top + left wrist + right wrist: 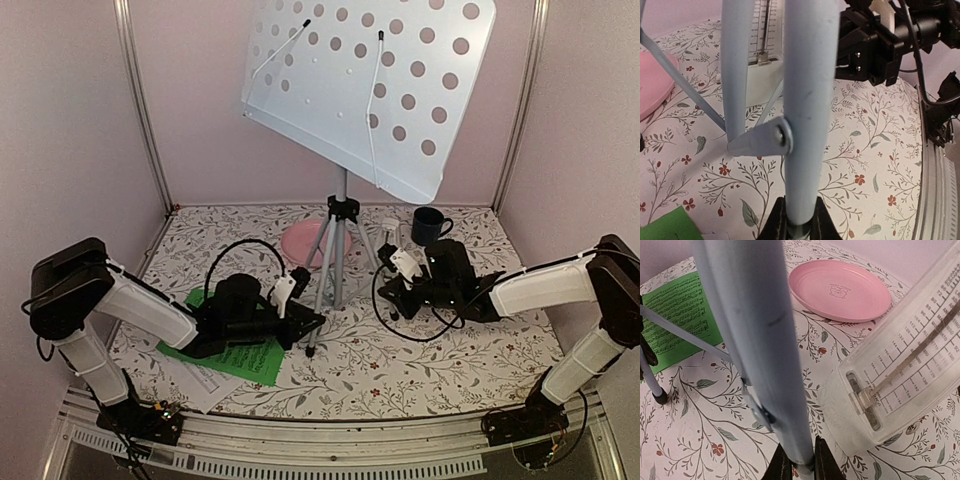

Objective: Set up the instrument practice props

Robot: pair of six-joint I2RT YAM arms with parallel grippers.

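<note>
A: Two closures: the left gripper (801, 225) and the right gripper (802, 465) each clamp a smooth, round tripod leg of the music stand (372, 85).

B: Its mast stands upright at the middle of the floral table (450, 350). The flat perforated desk faces the arms, its long edge running left to right.

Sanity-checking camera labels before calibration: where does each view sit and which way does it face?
Top external: above and behind the bases, looking down at the music stand; both arms show.
Left wrist: low, facing right; left claw clamps a stand leg.
Right wrist: low, facing left; right claw clamps another leg.
Both wrist views share the pink plate and metronome.
</note>
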